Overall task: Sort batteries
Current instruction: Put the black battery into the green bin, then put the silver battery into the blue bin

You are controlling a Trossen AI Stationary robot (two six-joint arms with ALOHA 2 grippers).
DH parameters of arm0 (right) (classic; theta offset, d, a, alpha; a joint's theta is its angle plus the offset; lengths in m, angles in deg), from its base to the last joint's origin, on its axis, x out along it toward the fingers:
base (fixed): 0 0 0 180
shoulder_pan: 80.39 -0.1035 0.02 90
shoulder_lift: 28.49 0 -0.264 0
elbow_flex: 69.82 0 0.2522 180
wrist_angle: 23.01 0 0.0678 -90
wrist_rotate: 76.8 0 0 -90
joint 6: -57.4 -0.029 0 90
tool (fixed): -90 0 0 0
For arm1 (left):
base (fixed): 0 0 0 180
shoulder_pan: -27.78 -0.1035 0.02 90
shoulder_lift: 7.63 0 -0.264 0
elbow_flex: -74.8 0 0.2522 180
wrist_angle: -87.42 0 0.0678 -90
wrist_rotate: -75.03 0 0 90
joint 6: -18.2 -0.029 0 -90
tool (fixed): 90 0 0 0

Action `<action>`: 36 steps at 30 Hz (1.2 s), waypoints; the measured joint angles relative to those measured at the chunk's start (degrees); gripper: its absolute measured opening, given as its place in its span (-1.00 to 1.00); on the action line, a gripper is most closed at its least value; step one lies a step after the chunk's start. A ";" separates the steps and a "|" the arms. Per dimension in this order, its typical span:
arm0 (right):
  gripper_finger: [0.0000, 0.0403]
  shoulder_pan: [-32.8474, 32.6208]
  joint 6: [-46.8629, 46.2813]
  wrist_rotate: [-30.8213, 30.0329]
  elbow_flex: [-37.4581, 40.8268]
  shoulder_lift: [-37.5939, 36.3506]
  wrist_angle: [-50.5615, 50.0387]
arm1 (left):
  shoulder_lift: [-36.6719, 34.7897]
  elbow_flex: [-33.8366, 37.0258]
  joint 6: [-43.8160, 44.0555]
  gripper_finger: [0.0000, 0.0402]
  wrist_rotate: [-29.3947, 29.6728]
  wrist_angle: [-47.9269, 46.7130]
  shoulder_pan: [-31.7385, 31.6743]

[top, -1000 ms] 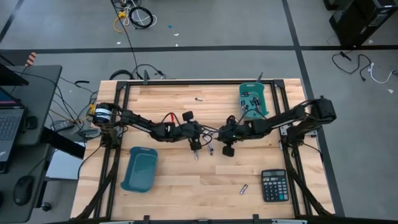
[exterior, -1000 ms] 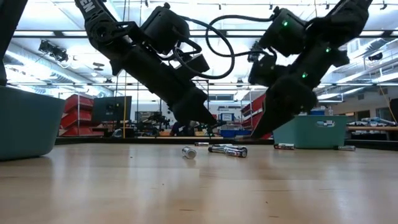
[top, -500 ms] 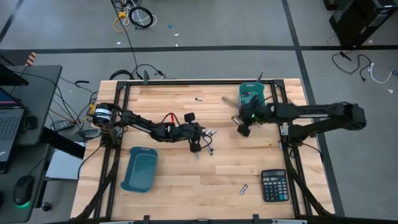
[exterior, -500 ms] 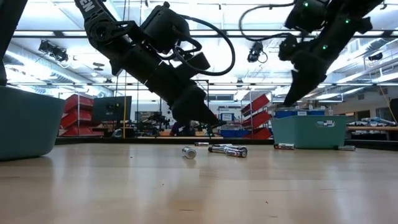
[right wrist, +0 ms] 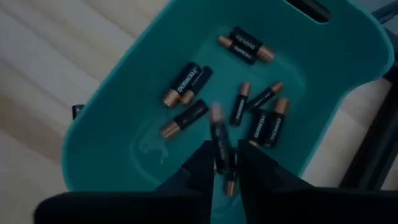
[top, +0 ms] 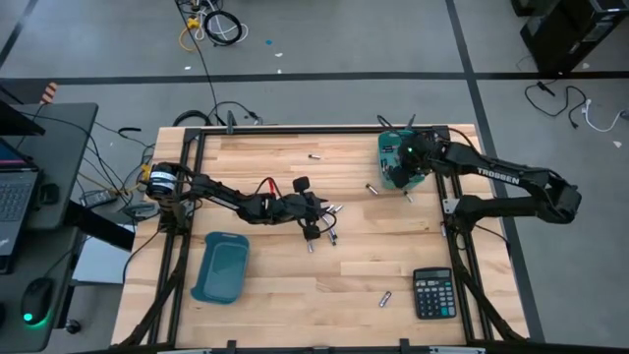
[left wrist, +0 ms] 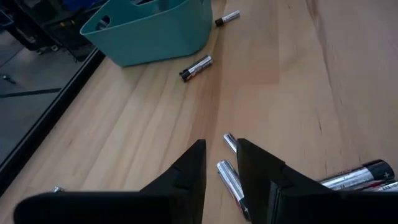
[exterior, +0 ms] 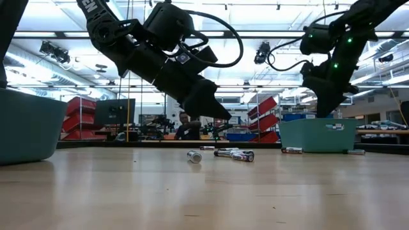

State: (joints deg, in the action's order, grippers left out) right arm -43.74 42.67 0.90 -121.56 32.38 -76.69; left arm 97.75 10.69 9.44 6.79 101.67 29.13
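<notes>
Several silver and black batteries (top: pixel 332 224) lie on the wood at the table's middle, with my left gripper (top: pixel 312 226) just above them. In the left wrist view my left gripper (left wrist: pixel 221 146) is open by a narrow gap, and one battery (left wrist: pixel 231 180) lies on the table below that gap. My right gripper (right wrist: pixel 225 152) is open and hangs over the far-right teal bin (top: pixel 405 147), which holds several black and copper batteries (right wrist: pixel 186 81). One blurred battery (right wrist: pixel 217 134) shows between its fingers, apart from them.
Single batteries lie at the far middle (top: pixel 314 156), beside the teal bin (top: pixel 372 188) (top: pixel 408 197) and near the black calculator (top: pixel 432 292), where one rests (top: pixel 385 298). A second teal bin (top: pixel 221 265) sits near the left. Mostly bare wood lies between it and the calculator.
My right gripper has left the middle of the table, risen and swung toward the far right edge, ending over the teal bin. My left gripper has lifted a little above the middle batteries, which lie where they were.
</notes>
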 joint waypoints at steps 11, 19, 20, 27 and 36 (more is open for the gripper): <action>-0.55 -1.40 4.48 2.09 -0.02 -2.37 9.90 | -2.21 0.02 -1.40 -0.55 0.02 2.47 0.28; -0.56 -5.41 12.30 8.12 -0.09 -4.81 27.48 | -8.84 0.00 -6.06 -0.55 0.02 2.48 0.33; -0.56 -5.93 12.99 8.96 -0.09 -4.80 28.75 | -9.40 0.00 -6.09 -0.55 0.02 1.79 0.33; -0.56 -9.41 14.66 9.42 -0.09 -4.77 31.87 | -11.48 0.00 -6.23 -0.55 0.38 0.77 0.18; -0.57 -12.26 9.19 5.43 -0.09 -4.76 29.25 | -12.07 -1.69 -6.14 -0.60 0.99 -3.20 -4.69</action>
State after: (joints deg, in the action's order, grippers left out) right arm -56.00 51.85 6.33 -121.65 27.62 -47.44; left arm 85.68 9.00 3.30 7.79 98.47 24.43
